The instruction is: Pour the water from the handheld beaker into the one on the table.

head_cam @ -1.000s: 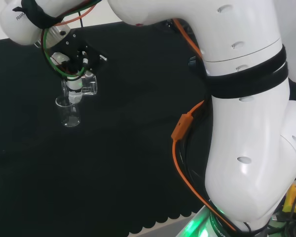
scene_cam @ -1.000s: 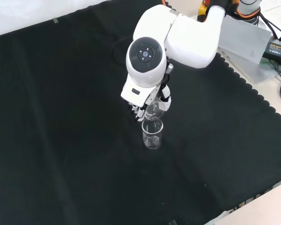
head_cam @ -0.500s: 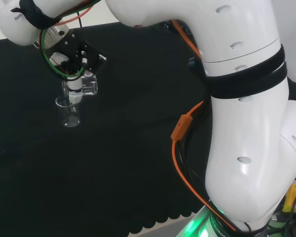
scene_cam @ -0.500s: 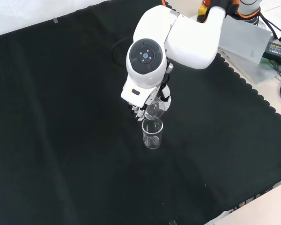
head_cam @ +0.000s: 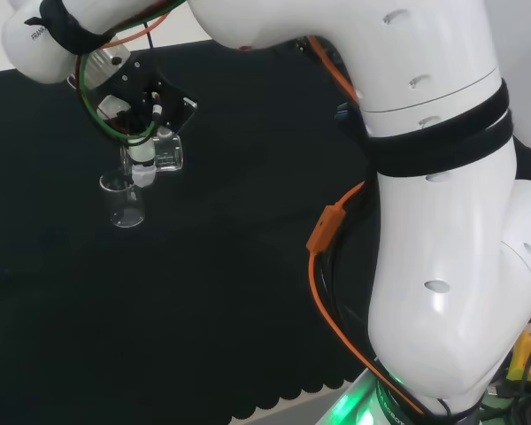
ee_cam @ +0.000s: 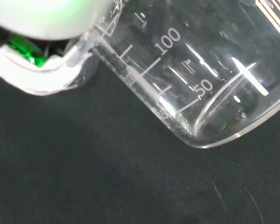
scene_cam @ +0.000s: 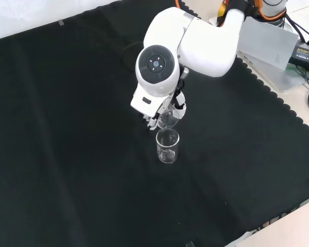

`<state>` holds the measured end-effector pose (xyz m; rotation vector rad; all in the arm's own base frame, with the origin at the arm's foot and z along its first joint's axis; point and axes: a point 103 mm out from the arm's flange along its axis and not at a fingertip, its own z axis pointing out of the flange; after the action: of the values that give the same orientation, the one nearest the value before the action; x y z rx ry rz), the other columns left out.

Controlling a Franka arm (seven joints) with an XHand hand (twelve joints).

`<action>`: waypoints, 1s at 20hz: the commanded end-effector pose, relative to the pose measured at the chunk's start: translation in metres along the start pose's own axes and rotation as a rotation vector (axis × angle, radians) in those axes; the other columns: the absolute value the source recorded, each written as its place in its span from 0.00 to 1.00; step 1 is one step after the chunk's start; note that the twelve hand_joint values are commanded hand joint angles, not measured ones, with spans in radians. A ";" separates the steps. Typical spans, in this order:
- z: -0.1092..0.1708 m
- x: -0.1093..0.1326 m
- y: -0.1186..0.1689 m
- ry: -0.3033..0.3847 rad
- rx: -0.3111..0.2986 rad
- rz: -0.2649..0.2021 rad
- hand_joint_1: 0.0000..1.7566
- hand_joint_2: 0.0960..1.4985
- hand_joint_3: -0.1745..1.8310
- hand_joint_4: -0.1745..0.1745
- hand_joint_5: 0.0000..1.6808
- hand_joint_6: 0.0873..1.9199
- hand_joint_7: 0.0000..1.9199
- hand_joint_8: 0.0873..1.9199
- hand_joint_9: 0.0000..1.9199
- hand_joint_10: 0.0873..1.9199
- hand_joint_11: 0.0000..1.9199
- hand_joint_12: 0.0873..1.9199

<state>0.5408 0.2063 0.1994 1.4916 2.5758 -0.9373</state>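
Handheld beaker [head_cam: 164, 152], head view: tilted in the hand's [head_cam: 133, 111] curled fingers above the table beaker [head_cam: 124, 200]. Front view: the same stack. Wrist view: thin, slick, breakable-looking glass, best held around its wall.

Clear held beaker [head_cam: 164, 150] tilted, just above upright clear table beaker [head_cam: 124, 202] on black cloth

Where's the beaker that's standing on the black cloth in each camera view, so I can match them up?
Head view: the standing beaker is at upper left, just below the robot hand.
Front view: it stands near the middle, directly beneath the tilted handheld beaker.
Wrist view: I cannot pick it out there.
Shared landmark: the handheld beaker above its rim.
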 end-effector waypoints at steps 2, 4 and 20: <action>0.001 0.000 -0.002 -0.012 0.014 0.003 0.68 0.32 0.45 0.71 0.95 0.00 0.98 0.00 0.98 0.00 0.85 0.26; -0.001 0.002 0.000 -0.022 0.022 0.007 0.68 0.32 0.45 0.71 0.95 0.00 0.98 0.00 0.98 0.00 0.85 0.26; 0.000 0.008 0.004 0.009 0.042 0.005 0.68 0.32 0.45 0.71 0.95 0.00 0.98 0.00 0.98 0.00 0.85 0.26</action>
<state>0.5380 0.2115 0.1941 1.5092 2.5723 -0.9880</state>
